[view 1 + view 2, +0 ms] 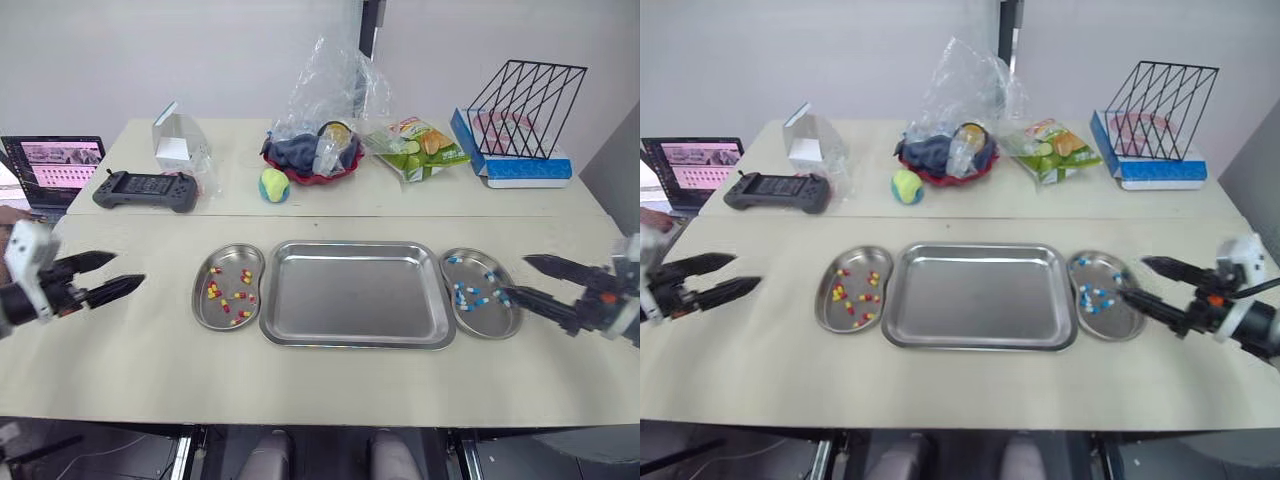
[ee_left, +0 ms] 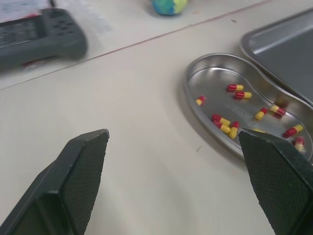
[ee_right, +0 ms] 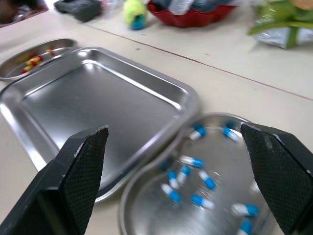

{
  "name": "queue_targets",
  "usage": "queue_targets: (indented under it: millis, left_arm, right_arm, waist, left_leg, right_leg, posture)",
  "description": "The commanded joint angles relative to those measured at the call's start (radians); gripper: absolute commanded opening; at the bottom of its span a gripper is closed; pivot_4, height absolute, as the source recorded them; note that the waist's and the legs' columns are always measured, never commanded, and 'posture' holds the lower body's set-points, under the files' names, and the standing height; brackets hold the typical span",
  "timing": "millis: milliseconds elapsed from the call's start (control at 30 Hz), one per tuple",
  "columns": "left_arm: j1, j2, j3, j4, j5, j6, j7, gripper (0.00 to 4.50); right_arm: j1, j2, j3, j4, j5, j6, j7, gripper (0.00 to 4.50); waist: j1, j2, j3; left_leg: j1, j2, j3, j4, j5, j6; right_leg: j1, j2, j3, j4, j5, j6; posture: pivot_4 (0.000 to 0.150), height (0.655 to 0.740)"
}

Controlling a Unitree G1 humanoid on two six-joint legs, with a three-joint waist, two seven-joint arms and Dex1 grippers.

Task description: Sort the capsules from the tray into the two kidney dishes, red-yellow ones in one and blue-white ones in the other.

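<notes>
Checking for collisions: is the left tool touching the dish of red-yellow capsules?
Apart. Left eye view shows bare table between the left tool and that dish.

The tray [image 1: 355, 300], the left kidney dish [image 1: 205, 308] and the right kidney dish [image 1: 492, 320] are smooth, shiny metal. The red-yellow capsules [image 1: 214, 292] and blue-white capsules [image 1: 466, 293] look smooth and glossy. The table [image 1: 330, 390] is pale and matt. The left gripper [image 2: 173, 132] has black fingers [image 2: 85, 166] with a rough, bumpy skin. The bag [image 1: 330, 70] is clear, crinkly plastic.
</notes>
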Motion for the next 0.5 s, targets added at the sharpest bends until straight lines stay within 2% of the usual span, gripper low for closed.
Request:
queue_targets:
  millis: [33,133,267,500]
  left_arm:
    - [0.053,-0.03,0.092,-0.035,-0.029,-0.053,0.071,4.44]
    - [0.12,-0.09,0.099,-0.009,0.07,-0.251,0.199,4.44]
    - [0.158,-0.107,0.053,0.063,0.141,-0.374,0.256,4.44]
    - [0.158,-0.13,0.001,0.123,0.158,-0.491,0.287,4.44]
  right_arm:
    - [-0.027,-0.017,-0.042,0.138,-0.051,-0.118,0.021,4.5]
    - [-0.049,-0.033,-0.065,0.332,-0.143,-0.293,-0.024,4.5]
    - [-0.072,-0.028,-0.09,0.482,-0.187,-0.445,-0.061,4.5]
    - [-0.086,0.006,-0.102,0.581,-0.196,-0.552,-0.108,4.5]
  waist:
    - [0.008,0.0,0.0]
    - [0.015,0.001,0.0]
    - [0.017,0.0,0.0]
    - [0.01,0.001,0.0]
  left_leg:
    - [0.0,0.0,0.0,0.0,0.0,0.0]
    - [0.003,0.0,0.001,0.0,0.0,0.0]
    - [0.003,0.0,0.001,0.0,0.0,-0.001]
    - [0.003,0.0,0.002,-0.001,0.0,-0.001]
  right_leg:
    - [0.0,0.0,0.0,0.0,0.0,0.0]
    - [0.004,0.0,0.001,-0.001,0.0,-0.001]
    - [0.003,0.0,0.001,-0.002,0.001,-0.001]
    - [0.004,0.0,0.002,-0.002,0.001,-0.001]
  posture:
    - [0.15,0.7391]
    - [0.15,0.7391]
    - [0.15,0.7391]
    - [0.15,0.7391]
